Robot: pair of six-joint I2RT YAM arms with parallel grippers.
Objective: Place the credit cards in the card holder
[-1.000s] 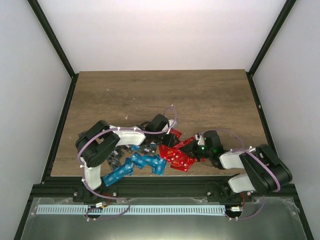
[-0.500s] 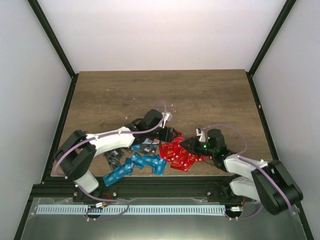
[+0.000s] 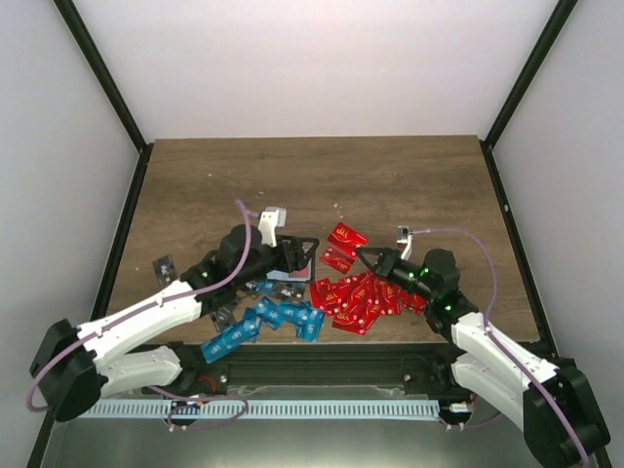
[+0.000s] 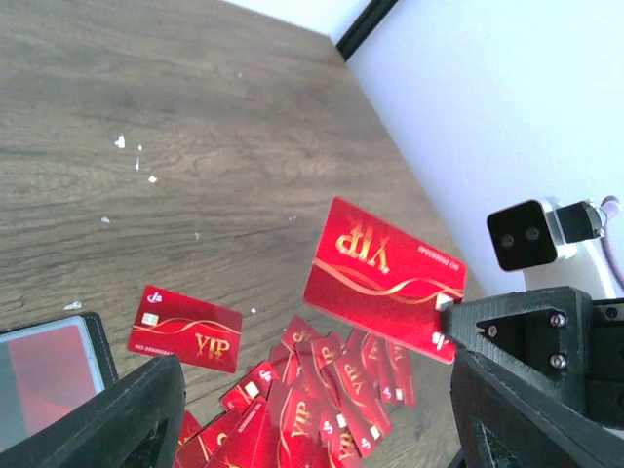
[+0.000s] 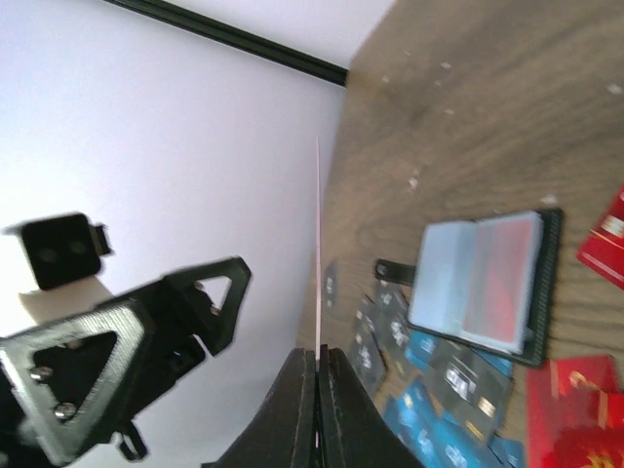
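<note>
- Your right gripper [image 5: 318, 359], jaws pinching one corner of a red VIP card [image 4: 385, 273], holds it clear of the counter [image 3: 409, 185] at centre frame in the overhead view.
- Your left gripper [image 4: 312, 414] faces it from the left, jaws spread wide.
- The card holder [image 5: 480, 281] lies open on the counter just left of centre, with a red card showing in one pocket.
- More red cards [image 3: 359, 300] are heaped at lower centre, while blue cards [image 3: 278, 320] and dark cards [image 3: 226, 312] are spread across the lower left.
</note>
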